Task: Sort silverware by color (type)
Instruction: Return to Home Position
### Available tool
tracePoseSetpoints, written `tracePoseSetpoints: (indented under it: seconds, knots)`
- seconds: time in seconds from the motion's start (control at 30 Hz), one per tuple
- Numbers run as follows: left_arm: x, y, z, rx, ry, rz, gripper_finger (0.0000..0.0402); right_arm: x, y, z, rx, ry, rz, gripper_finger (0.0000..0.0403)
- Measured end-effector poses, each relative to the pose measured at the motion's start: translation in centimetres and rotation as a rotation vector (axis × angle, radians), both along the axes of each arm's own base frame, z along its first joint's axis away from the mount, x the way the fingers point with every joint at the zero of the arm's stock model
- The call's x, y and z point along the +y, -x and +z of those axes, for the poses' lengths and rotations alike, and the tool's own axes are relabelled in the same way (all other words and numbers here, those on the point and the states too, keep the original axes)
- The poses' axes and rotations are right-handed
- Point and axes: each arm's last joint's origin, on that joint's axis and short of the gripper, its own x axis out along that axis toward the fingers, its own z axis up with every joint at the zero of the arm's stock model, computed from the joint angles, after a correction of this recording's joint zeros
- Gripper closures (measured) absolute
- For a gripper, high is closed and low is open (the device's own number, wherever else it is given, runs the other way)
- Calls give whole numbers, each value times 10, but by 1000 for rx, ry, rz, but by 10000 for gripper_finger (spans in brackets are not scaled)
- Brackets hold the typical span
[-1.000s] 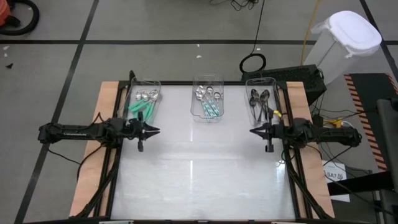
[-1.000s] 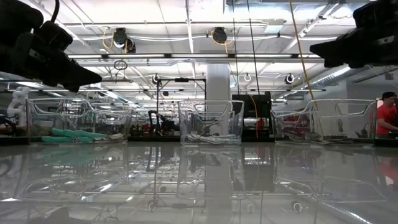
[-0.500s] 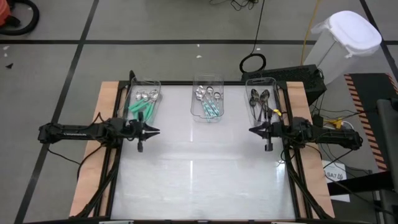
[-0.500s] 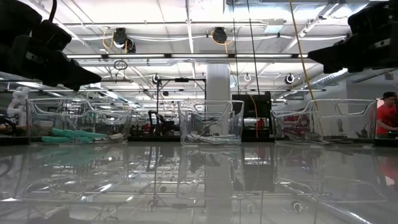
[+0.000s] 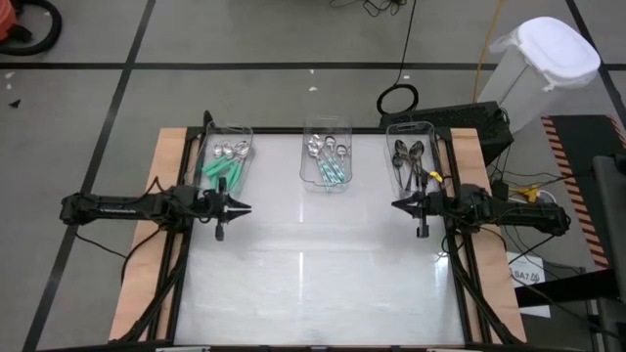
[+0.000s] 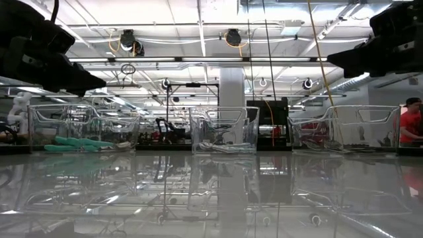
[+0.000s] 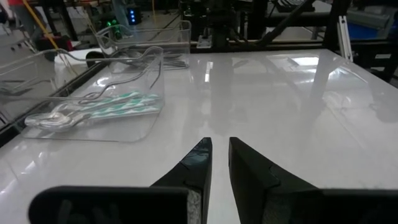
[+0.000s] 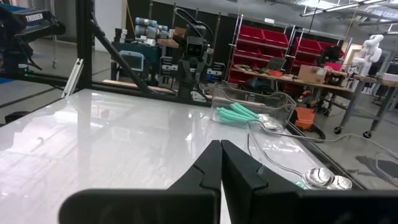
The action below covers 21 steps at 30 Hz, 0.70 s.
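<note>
High view: arms barely shifted; left gripper [image 5: 238, 206] ajar, right gripper [image 5: 396, 205] closed, both empty; spoons [image 5: 223, 166] binned beyond, sorting likely done.

A robotics lab in a large industrial hall. Beyond the glossy white bench [image 5: 313, 284] stand racks of red parts bins [image 8: 273, 45], under an open ceiling [image 6: 198, 20] hung with strip lights [image 6: 165, 61]. The grey floor [image 5: 245, 39] carries black tape lines [image 5: 293, 66] and loose cables [image 5: 398, 98].
</note>
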Motion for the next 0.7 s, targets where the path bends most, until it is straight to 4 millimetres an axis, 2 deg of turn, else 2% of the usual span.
tracePoseSetpoints:
  seconds: [0.17, 0.47, 0.7]
  knots:
    - [0, 1, 2, -25, -7, -1, 346, 0, 0, 0, 1, 0, 0, 403]
    - [-5, 9, 15, -172, -21, -51, 346, 0, 0, 0, 0, 0, 0, 394]
    - [-13, 10, 15, -181, -15, -126, 346, 0, 0, 0, 0, 0, 0, 393]
